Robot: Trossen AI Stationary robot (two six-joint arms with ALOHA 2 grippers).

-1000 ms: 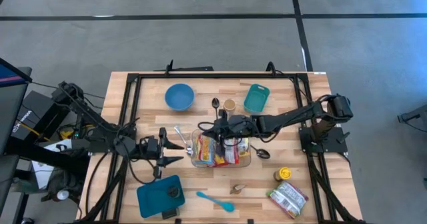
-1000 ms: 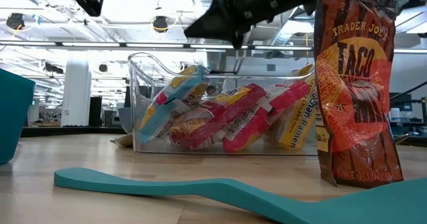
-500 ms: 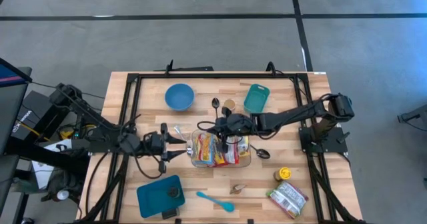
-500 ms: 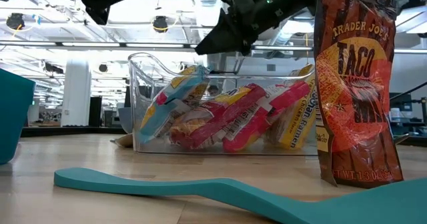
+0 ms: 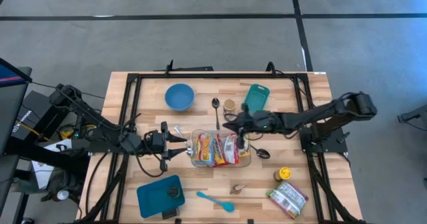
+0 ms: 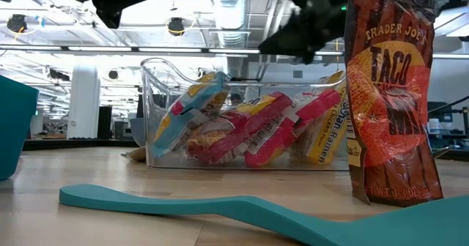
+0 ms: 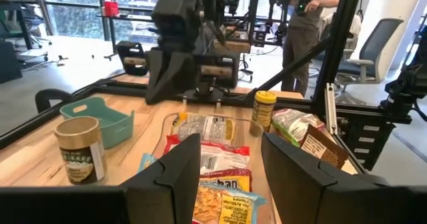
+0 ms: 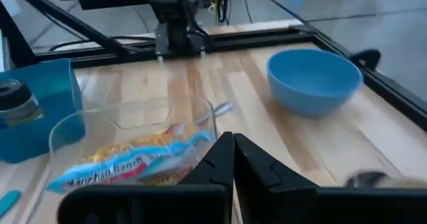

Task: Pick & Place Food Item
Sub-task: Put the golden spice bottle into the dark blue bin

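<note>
A clear plastic bin (image 5: 220, 149) in the middle of the table holds several ramen packets (image 7: 212, 159), which lie heaped inside it (image 6: 242, 129). My left gripper (image 5: 181, 144) hovers level just off the bin's left end. It is open, and its fingers (image 7: 173, 177) frame the packets from a distance with nothing between them. My right gripper (image 5: 227, 124) is shut and hangs above the bin's far right corner, pointing slightly down toward the bin (image 8: 133, 117). Its closed fingertips (image 8: 230, 147) hold nothing.
Behind the bin are a blue bowl (image 5: 179, 96), a teal container (image 5: 256, 98), a spoon (image 5: 215, 107) and a small tin (image 5: 229, 105). Near the front lie a blue tray (image 5: 160, 196), a teal spatula (image 5: 215, 201), a taco seasoning bag (image 6: 392, 92) and a yellow-lidded jar (image 5: 285, 175).
My right gripper, still shut, has drawn back toward the table's right edge, from over the bin's left part to its far right corner. The packets in the bin have not shifted.
</note>
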